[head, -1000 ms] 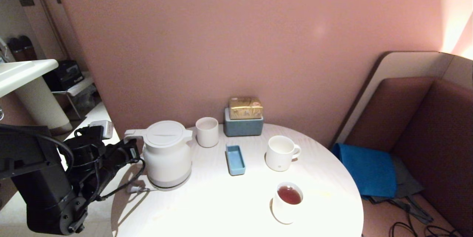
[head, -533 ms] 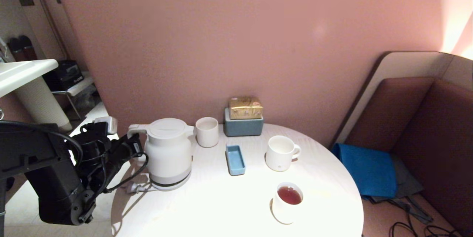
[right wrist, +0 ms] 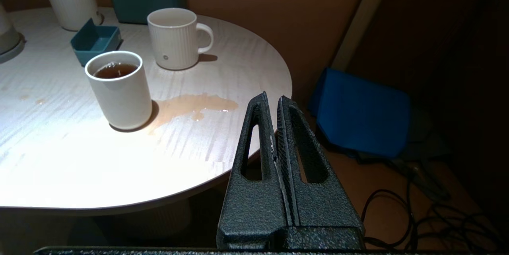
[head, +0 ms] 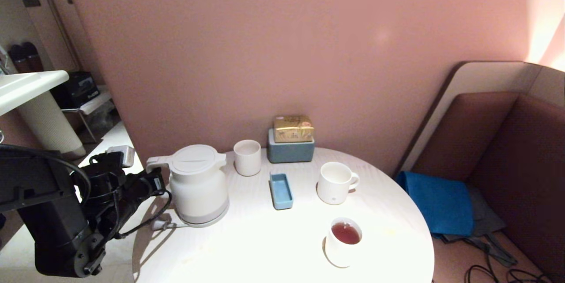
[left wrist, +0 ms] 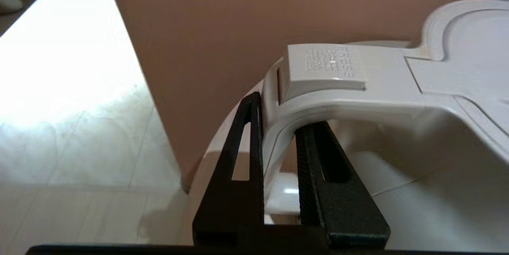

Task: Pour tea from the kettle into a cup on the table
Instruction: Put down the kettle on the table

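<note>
Head view: round white table [head: 265, 247] against a pink wall [head: 287, 53], with a booth seat [head: 507, 150] to its right. Largest vessel is the off-white kettle [head: 198, 186], lid on, contents hidden, upright near the table's left edge; its cord and plug [head: 161, 225] lie on the table at its base. The left gripper [left wrist: 278, 143] is clamped on the kettle's loop handle, one finger inside the loop, one outside. A handled mug [head: 335, 183] and a ribbed cup [head: 247, 157] appear empty. The plain cup [head: 342, 242], near the front right edge, holds reddish-brown tea [head: 345, 232]; a pale brown spill [right wrist: 195, 106] lies just beside it. A blue-grey box [head: 290, 150] carries a gold packet [head: 293, 128]; a small blue tray [head: 281, 190] lies mid-table. The right gripper [right wrist: 277, 102], fingers pressed together, hangs off the table's right edge.
</note>
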Tool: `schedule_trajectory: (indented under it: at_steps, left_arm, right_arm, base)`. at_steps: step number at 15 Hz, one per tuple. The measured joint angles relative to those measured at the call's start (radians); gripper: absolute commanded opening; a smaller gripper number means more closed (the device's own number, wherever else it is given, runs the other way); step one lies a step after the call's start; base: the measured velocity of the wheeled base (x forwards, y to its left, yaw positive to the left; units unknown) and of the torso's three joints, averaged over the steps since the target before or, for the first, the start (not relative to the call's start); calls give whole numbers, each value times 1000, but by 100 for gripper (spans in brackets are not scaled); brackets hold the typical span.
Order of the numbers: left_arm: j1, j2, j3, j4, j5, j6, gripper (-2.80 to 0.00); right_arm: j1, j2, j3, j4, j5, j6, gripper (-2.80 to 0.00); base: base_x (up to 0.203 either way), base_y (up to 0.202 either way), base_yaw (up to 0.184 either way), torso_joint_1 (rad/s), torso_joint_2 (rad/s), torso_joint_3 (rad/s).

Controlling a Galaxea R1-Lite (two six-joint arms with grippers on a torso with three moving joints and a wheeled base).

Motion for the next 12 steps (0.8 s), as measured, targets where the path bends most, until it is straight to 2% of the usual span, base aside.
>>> schedule_trajectory:
  at_steps: [4,12]
  left_arm:
    - [-1,-2,32,-7,0,3,-280]
    - [-6,12,22,-7,-1,35,-280]
  right_arm:
    - [0,0,0,0,0,0,-280]
    - [0,0,0,0,0,0,-280]
  base:
    - [0,0,0,0,0,0]
    - [0,0,0,0,0,0]
